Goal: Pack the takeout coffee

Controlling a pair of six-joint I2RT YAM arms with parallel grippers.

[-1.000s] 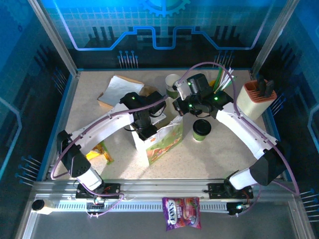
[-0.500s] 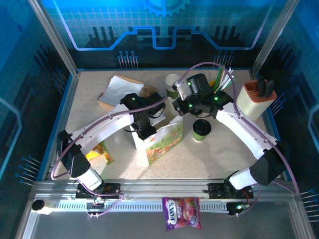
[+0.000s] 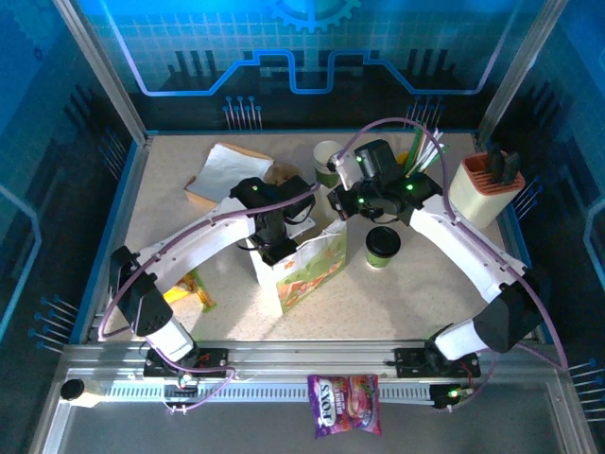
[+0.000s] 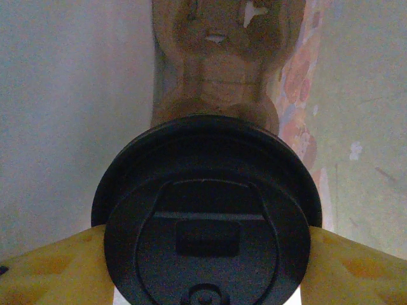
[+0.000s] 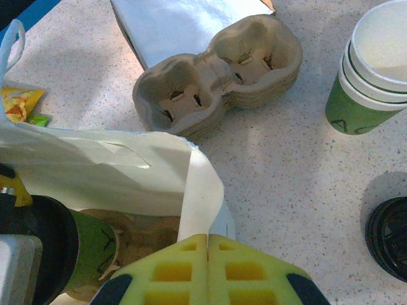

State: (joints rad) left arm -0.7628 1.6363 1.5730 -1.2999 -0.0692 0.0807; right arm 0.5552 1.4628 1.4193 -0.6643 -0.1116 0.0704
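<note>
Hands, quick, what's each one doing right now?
Left hand: closed on a lidded coffee cup.
Right hand: shut, pinching the rim of the paper bag.

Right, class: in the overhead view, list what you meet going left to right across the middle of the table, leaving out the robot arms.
Snack packet → bag → lidded cup → orange-topped holder

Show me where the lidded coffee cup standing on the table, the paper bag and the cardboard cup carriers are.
lidded coffee cup (image 3: 383,241): top external view, black lid.
paper bag (image 3: 317,270): top external view, printed side.
cardboard cup carriers (image 5: 217,68): right wrist view, rim between wells.
</note>
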